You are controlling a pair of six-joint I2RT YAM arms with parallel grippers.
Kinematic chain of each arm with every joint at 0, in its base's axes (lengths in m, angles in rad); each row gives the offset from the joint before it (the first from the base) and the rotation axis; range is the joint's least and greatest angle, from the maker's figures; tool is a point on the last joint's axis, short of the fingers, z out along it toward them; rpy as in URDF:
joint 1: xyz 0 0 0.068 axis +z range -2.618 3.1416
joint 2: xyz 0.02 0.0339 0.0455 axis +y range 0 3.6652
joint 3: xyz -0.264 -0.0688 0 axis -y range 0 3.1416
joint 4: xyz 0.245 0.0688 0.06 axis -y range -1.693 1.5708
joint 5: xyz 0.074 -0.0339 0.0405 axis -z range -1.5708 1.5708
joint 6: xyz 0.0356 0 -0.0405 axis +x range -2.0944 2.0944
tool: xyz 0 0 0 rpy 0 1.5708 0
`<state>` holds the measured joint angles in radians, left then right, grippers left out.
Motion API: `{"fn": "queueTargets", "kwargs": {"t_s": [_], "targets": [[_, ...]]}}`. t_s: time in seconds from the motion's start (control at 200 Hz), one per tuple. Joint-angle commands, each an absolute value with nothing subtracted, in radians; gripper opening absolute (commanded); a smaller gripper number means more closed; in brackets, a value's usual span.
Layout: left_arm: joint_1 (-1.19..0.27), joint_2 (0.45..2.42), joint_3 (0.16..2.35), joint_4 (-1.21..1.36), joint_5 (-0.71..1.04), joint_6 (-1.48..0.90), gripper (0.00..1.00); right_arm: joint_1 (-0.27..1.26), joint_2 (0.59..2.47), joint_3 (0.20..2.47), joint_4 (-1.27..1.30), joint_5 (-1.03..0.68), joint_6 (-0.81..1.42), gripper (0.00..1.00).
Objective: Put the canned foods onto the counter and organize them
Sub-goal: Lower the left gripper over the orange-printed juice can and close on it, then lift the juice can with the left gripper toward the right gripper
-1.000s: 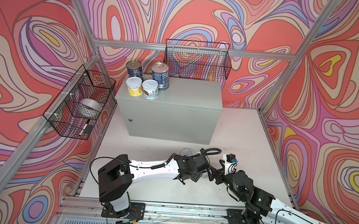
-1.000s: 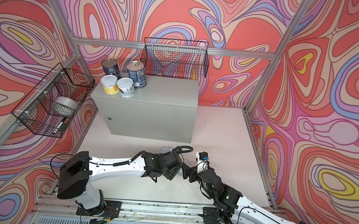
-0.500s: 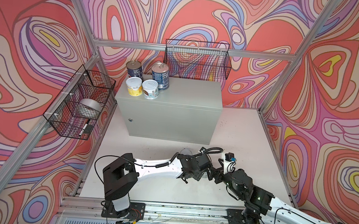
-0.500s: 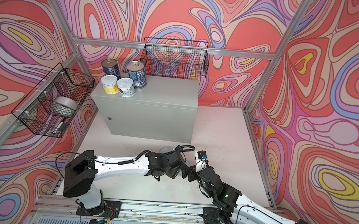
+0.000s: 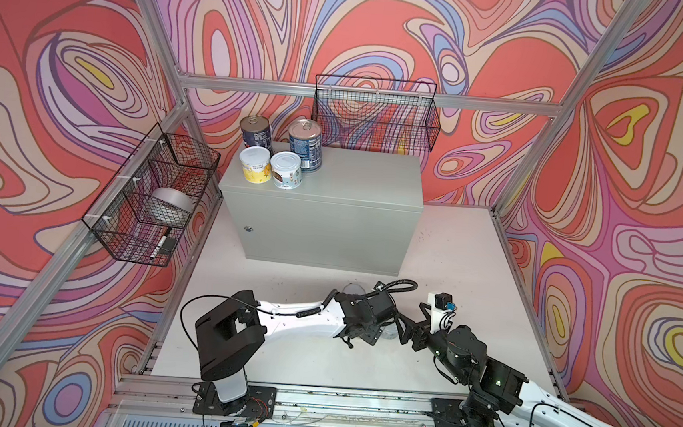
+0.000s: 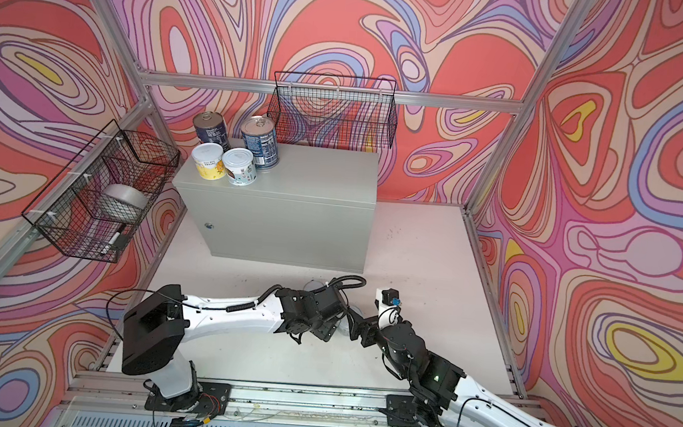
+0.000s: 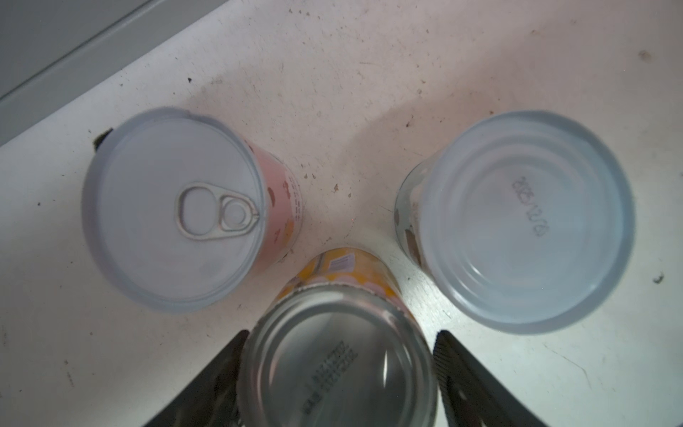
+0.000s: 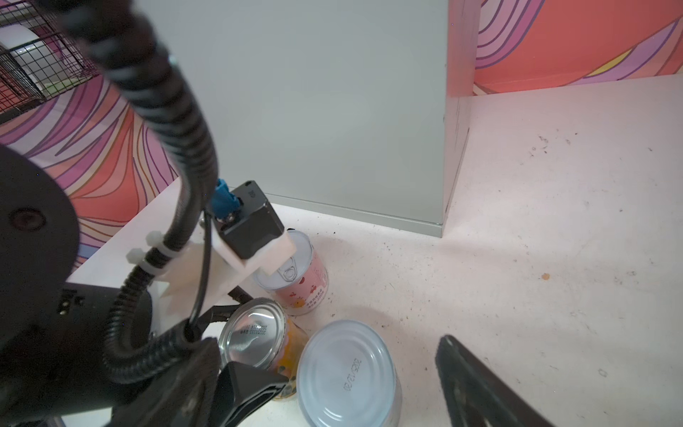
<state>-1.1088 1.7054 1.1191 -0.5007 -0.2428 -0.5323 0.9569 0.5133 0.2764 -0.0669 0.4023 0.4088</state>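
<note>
Four canned foods stand on the left of the grey counter (image 5: 355, 178): two dark-blue tins (image 5: 256, 133) (image 5: 304, 145), a yellow one (image 5: 255, 165) and a pale one (image 5: 286, 170). Three more are on the white tabletop in front of it. My left gripper (image 7: 338, 355) is closing on the yellow-orange can (image 7: 336, 362), which leans in the right wrist view (image 8: 255, 338). Close by stand a pink can (image 7: 173, 207) and a pale can (image 7: 525, 222). My right gripper (image 8: 364, 360) is open and clear of that pale can (image 8: 347, 377). In both top views the arms hide these cans.
A black wire basket (image 5: 153, 199) on the left wall holds a grey tape roll (image 5: 169, 205). Another wire basket (image 5: 375, 113) hangs behind the counter. Both grippers (image 5: 372, 336) (image 5: 405, 332) meet low over the tabletop (image 5: 453, 252). A metal rail (image 5: 317, 400) runs along the front.
The left arm has dipped a little and its jaws have narrowed onto the yellow-orange can. The right arm has shifted slightly, jaws unchanged.
</note>
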Motion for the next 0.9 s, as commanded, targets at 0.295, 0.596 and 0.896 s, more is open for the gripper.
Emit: {"fn": "queueTargets", "kwargs": {"t_s": [0.295,0.596,0.896], "targets": [[-1.074,1.647,1.078,-0.469,-0.226,-0.543,0.64,0.958,0.544,0.263,-0.046,0.403,0.412,0.94],[-0.995,1.602,1.079,-0.455,-0.156,-0.512,0.55,0.957,0.539,0.246,-0.032,0.371,0.402,0.95],[-0.929,1.495,1.129,-0.507,-0.084,-0.465,0.5,0.957,0.586,0.246,0.02,0.327,0.392,0.95]]}}
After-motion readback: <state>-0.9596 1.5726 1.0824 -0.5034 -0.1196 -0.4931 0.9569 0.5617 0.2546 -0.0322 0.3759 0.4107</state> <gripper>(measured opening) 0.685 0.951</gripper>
